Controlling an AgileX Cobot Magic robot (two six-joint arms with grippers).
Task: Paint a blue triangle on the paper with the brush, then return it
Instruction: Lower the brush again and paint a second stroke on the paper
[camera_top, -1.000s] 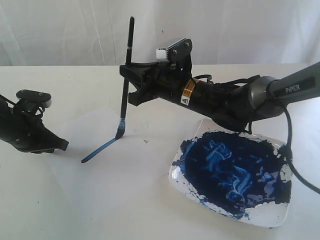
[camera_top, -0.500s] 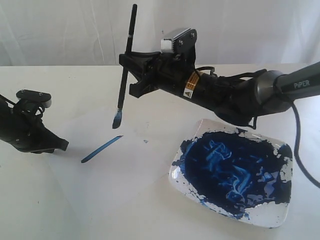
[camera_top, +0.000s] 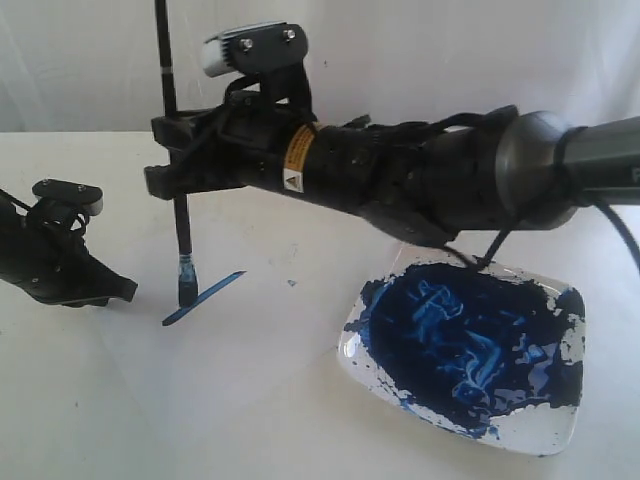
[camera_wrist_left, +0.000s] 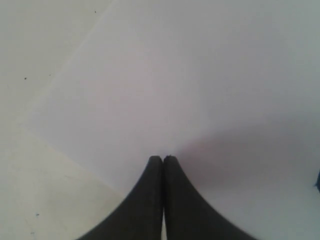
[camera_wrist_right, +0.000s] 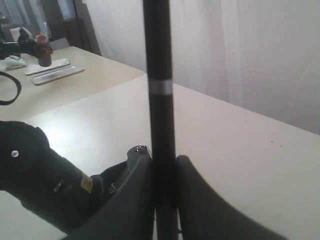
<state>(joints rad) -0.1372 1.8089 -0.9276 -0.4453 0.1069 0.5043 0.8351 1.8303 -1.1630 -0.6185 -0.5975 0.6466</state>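
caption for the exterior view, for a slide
Right hand holds the brush upright, tip down in the air above the paper and one blue stroke, paint dish nearby.

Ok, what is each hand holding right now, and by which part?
Right hand clamps the brush midway along its black handle, tip down. Left hand is shut on nothing.

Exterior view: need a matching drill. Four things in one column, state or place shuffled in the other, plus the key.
1. brush
2. left gripper
3. paint dish
4. blue stroke

A. shut, holding nothing
B. smeared with dark blue paint
C. upright, tip down, clamped in the right gripper
D. short slanted line on the paper

Pairs: 1-C, 2-A, 3-B, 4-D
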